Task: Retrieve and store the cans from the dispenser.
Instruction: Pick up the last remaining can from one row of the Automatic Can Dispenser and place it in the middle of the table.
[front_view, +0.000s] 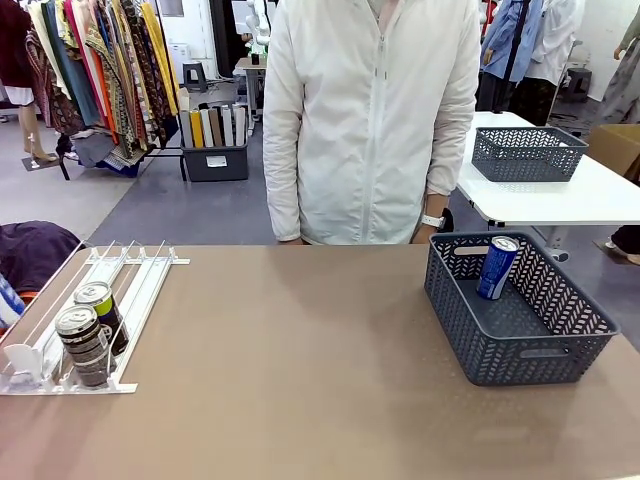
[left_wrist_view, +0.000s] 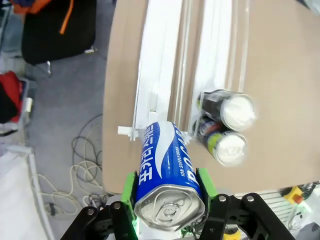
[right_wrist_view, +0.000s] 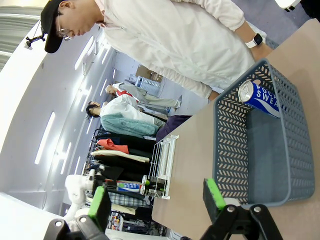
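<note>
Pinched near its top between the jaws of the left gripper (left_wrist_view: 169, 186), the slim blue-and-white metal can (left_wrist_view: 165, 160) may tilt and slip; the right gripper (right_wrist_view: 156, 197) gapes empty.

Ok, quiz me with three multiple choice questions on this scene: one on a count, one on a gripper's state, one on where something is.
1. How many dark cans sit in the white rack? A: one. B: two. C: four.
2. The left gripper is: A: open. B: shut on a blue can. C: shut on a dark can.
3. Where is the leaning can? A: in the grey basket. B: in the rack. C: in the left gripper.
Answers: 1 B, two silver tops show there. 2 B, green pads press its sides. 3 A, it rests against the basket's inner wall.
</note>
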